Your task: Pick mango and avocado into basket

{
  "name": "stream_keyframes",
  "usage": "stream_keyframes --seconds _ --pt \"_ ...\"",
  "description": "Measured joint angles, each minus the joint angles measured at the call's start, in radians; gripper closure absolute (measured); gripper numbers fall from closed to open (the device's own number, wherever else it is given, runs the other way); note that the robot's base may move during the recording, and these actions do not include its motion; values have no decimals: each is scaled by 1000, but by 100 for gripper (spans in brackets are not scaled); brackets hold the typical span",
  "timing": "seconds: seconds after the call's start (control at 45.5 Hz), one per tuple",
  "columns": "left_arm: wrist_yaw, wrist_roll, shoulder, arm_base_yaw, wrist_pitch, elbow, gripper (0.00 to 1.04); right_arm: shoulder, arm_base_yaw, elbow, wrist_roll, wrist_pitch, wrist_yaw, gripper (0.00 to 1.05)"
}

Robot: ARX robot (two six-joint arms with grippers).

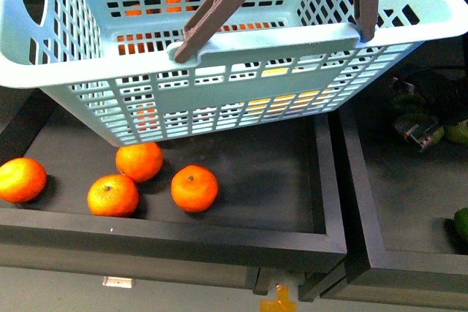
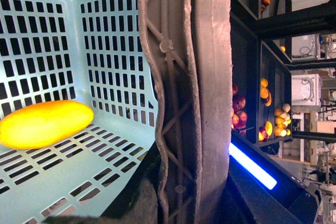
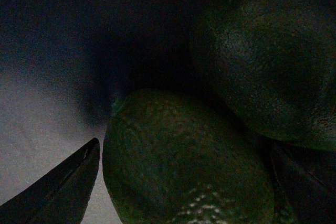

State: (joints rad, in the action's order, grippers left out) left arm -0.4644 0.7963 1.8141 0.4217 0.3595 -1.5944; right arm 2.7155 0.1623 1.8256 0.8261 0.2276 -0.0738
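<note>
Left claw (image 2: 191, 205) pinches the brown handle (image 2: 202, 77) of the basket (image 2: 110, 40). Dark claw parts flank the handle on both sides, and the handle runs between them. The basket interior lies just beside the handle. The mango (image 2: 44, 124) lies on its side on the slotted basket floor, near a side wall.

In the front view the basket sits tilted over the rear of a black tray (image 1: 322, 180). Four oranges (image 1: 194, 188) lie loose on the tray floor in front of the basket.

Right claw (image 3: 184, 148) is spread, with one finger (image 3: 63, 187) on each side of the avocado (image 3: 184, 187). A narrow gap separates that finger from the fruit skin. The avocado is outside the basket, in a second black tray (image 1: 365, 239) to the right of the first. A second dark green fruit (image 3: 262, 61) lies close against the avocado. The right wrist view is dim.
</note>
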Motion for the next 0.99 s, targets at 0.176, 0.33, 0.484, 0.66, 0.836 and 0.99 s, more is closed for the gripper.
stream_keyframes --seconds 0.176,0.33,0.484,0.66,0.836,0.99 --pt "1 0 0 0 0 0 85 14 -7 19 -16 18 9 9" --pt "1 0 0 0 0 0 85 22 -9 21 -19 24 26 31" --pt "0 0 0 0 0 0 85 22 -10 21 -26 21 27 33" --pt "0 0 0 0 0 0 85 7 0 -14 -74 -32 -2 33" --pt "1 0 0 0 0 0 85 -97 25 -164 -141 -182 -67 33" --pt "0 0 0 0 0 0 85 -332 67 -399 -191 -355 -142 33"
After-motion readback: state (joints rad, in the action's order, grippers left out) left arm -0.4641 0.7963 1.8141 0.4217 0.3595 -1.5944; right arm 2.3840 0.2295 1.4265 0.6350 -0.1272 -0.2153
